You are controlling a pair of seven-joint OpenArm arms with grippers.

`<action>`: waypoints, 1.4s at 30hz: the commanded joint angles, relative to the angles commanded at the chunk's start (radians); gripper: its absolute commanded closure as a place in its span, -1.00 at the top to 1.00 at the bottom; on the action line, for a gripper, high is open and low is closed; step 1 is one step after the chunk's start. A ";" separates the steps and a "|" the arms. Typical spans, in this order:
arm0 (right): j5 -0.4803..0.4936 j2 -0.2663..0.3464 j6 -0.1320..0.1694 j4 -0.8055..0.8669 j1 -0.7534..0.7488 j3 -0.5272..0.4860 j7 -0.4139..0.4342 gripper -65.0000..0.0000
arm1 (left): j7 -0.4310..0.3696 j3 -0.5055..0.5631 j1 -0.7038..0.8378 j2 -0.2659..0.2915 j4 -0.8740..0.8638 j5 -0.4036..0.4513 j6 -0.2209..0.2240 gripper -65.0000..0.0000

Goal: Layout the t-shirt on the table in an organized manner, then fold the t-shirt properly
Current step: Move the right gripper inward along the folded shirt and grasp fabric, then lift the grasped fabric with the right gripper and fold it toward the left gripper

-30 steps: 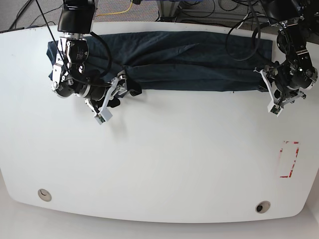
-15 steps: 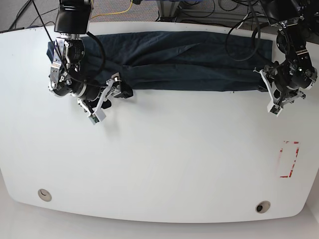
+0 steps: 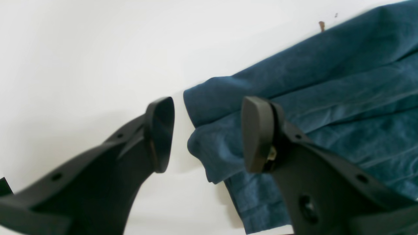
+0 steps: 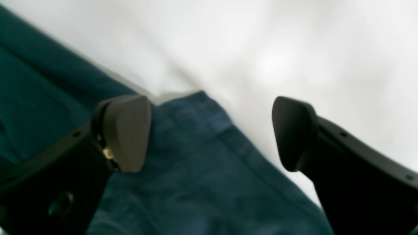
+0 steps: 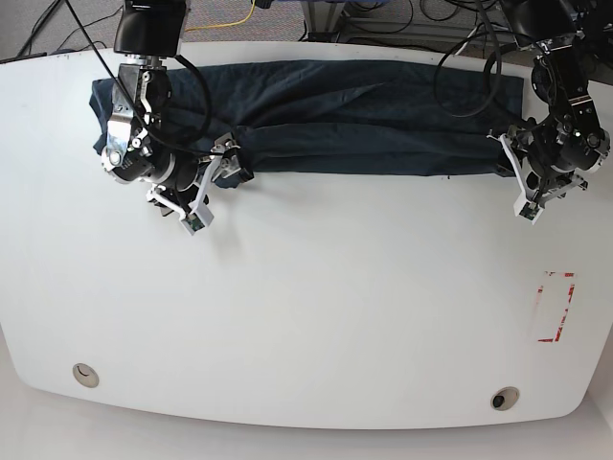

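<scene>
The dark navy t-shirt lies as a long wrinkled band along the far side of the white table. My left gripper is at the band's right end. In the left wrist view this gripper is open, with a bunched fold of the t-shirt lying between its fingers, untouched. My right gripper is at the band's near edge on the left. In the right wrist view it is open wide above a corner of the t-shirt.
A red tape rectangle marks the table's right side. Two round grommet holes sit near the front edge. Cables run behind the table's far edge.
The right arm shifted a little to the left and back along the shirt's near edge. The left arm and the shirt's right end have stayed put.
</scene>
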 joint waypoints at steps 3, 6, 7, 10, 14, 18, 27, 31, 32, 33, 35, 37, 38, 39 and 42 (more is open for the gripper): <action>-0.029 -0.011 0.000 0.000 0.000 -0.005 0.005 0.68 | 0.000 0.000 0.000 0.000 0.000 0.000 0.000 -0.04; -0.038 -0.021 0.000 0.000 0.000 -0.005 0.021 0.68 | 0.000 0.000 0.000 0.000 0.000 0.000 0.000 -0.04; -0.040 -0.023 0.000 -0.003 0.000 -0.005 0.026 0.68 | 0.000 0.000 0.000 0.000 0.000 0.000 0.000 -0.04; -0.040 -0.025 0.000 -0.008 0.002 -0.003 0.028 0.68 | 0.000 0.000 0.000 0.000 0.000 0.000 0.000 -0.04; -0.040 -0.025 0.000 -0.008 0.002 -0.003 0.031 0.68 | 0.000 0.000 0.000 0.000 0.000 0.000 0.000 -0.04; -0.040 -0.025 0.000 -0.021 0.000 -0.002 0.055 0.66 | 0.000 0.000 0.000 0.000 0.000 0.000 0.000 -0.04; -0.040 -0.021 0.000 -0.104 -0.002 0.002 0.097 0.41 | 0.000 0.000 0.000 0.000 0.000 0.000 0.000 -0.04; -0.040 -0.021 0.000 -0.103 -0.003 0.002 0.094 0.39 | 0.000 0.000 0.000 0.000 0.000 0.000 0.000 -0.04; -0.038 -0.021 0.000 -0.103 -0.003 0.002 0.094 0.39 | 0.000 0.000 0.000 0.000 0.000 0.000 0.000 -0.04; -0.034 -0.021 0.000 -0.101 -0.009 0.002 0.092 0.39 | 0.000 0.000 0.000 0.000 -0.002 0.000 0.000 -0.04; -0.034 -0.021 0.000 -0.100 -0.011 0.002 0.092 0.33 | 0.000 0.000 0.000 0.000 -0.002 0.000 0.000 -0.04; -0.034 -0.021 0.000 -0.100 -0.011 0.002 0.092 0.18 | 0.000 0.000 0.000 0.000 -0.002 0.000 0.000 -0.04; -0.034 -0.021 0.000 -0.100 -0.011 0.002 0.092 0.06 | 0.000 0.000 0.000 0.000 -0.002 0.000 0.000 -0.04; -0.034 -0.021 0.000 -0.100 -0.011 0.002 0.092 -0.02 | 0.000 0.000 0.000 0.000 -0.002 0.000 0.000 -0.04; -0.034 -0.021 0.000 -0.100 -0.012 0.002 0.092 -0.28 | 0.000 0.000 0.000 0.000 -0.002 0.000 0.000 -0.04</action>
